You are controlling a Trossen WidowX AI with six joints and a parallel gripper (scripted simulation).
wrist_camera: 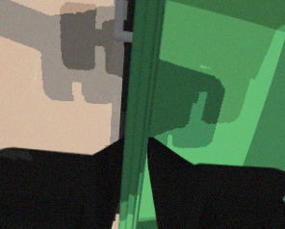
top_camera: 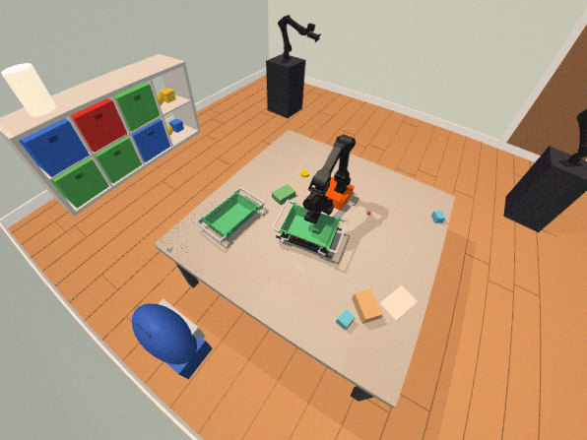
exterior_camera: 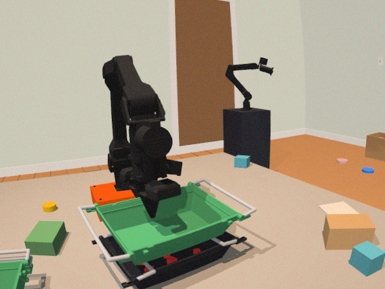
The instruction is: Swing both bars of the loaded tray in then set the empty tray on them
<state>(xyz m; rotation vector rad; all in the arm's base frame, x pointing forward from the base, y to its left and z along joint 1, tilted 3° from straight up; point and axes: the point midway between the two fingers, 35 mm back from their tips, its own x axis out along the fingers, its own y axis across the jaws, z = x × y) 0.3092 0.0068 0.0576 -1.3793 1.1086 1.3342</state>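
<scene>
My gripper (top_camera: pixel 311 220) (exterior_camera: pixel 153 215) (wrist_camera: pixel 139 141) is shut on the long side wall of the empty green tray (top_camera: pixel 299 225) (exterior_camera: pixel 135 233) (wrist_camera: pixel 217 24). The green tray looks about level, over the black tray (exterior_camera: pixel 190 266) loaded with red blocks (exterior_camera: pixel 196 251). The black tray's left wire bar (exterior_camera: pixel 146 274) and right wire bar (exterior_camera: pixel 230 242) reach in across its top, under the green tray. The green tray's own bars (exterior_camera: pixel 95 233) (exterior_camera: pixel 229 194) stick out past its ends. Whether its underside touches the black tray's bars cannot be told. The far finger is hidden in the exterior view.
A second green tray (top_camera: pixel 231 214) stands to the left. A green block (top_camera: pixel 284 194) (exterior_camera: pixel 46 238) and a yellow disc (top_camera: pixel 304 173) (exterior_camera: pixel 50 207) lie near the arm. An orange block (top_camera: pixel 366 305) (exterior_camera: pixel 349 232), a cream piece (top_camera: pixel 399 302) and a cyan cube (top_camera: pixel 346 319) lie farther off.
</scene>
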